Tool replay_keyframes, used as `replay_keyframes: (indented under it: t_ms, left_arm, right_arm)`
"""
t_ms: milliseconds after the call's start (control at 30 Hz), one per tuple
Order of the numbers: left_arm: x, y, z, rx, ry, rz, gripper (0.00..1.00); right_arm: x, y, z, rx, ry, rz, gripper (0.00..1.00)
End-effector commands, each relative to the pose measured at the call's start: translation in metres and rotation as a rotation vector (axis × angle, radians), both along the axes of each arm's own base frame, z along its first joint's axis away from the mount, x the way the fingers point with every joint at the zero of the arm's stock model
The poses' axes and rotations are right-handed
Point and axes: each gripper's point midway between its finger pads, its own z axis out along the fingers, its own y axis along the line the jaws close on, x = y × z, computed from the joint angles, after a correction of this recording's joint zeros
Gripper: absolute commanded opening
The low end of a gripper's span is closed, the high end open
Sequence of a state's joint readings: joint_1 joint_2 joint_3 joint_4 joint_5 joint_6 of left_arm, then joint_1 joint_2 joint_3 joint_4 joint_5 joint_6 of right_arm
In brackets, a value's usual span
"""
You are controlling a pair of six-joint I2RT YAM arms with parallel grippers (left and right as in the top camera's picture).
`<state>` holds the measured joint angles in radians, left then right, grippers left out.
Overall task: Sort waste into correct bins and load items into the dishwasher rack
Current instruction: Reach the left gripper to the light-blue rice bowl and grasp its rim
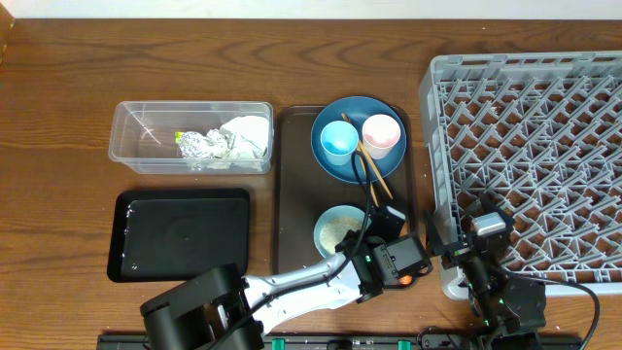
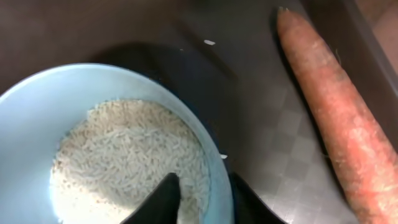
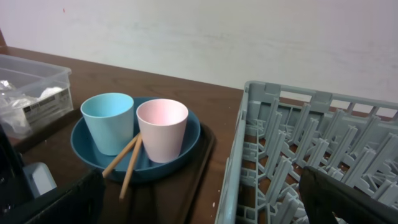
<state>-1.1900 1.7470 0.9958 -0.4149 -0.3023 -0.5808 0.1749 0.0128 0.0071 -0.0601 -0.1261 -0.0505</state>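
Overhead: bowl [image 1: 340,230] on brown tray [image 1: 292,194], near the worktop's front edge; left gripper [image 1: 374,238] at its right rim.
Left wrist: fingers [image 2: 165,199] spread, astride the bowl's rim; carrot [image 2: 336,118] just beside.
Right wrist: right gripper [image 3: 202,199] spread wide, beside rack [image 3: 298,155].

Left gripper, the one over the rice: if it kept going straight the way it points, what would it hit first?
Most likely the rim of the bowl: the left gripper has its fingers astride it, one over the rice, one outside. Depth is hard to judge.

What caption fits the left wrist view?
Left jaws straddle the rim of the pale-blue bowl of rice, carrot alongside.
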Motion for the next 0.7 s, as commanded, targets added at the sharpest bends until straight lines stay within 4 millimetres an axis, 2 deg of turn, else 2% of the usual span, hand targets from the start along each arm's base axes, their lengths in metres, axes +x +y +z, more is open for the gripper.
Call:
replay_keyframes:
  t_ms: [0,67,233,400,533,667]
  left_arm:
    - [0.005,0.000,0.002,0.017,-0.027,0.004,0.20]
    - [0.005,0.000,0.002,0.020,-0.026,0.004,0.19]
    - [0.004,0.004,0.003,0.029,-0.024,0.005,0.06]
    - [0.009,0.014,0.016,0.029,-0.028,0.030,0.06]
    - [0.018,0.034,0.039,0.016,-0.032,0.077,0.06]
    - [0.028,0.063,0.075,-0.028,-0.043,0.145,0.06]
  right_arm:
    - [0.000,-0.001,-0.001,0.012,0.005,-0.005,0.99]
    - [0.000,-0.001,-0.001,0.012,0.005,-0.005,0.99]
    - [0.000,-0.001,-0.001,0.012,0.005,-0.005,0.99]
    - [0.000,-0.001,-0.001,0.011,0.005,-0.005,0.99]
    - [0.000,-0.001,-0.001,0.011,0.005,-0.005,0.99]
    - [0.000,-0.001,-0.001,0.011,0.007,-0.005,0.99]
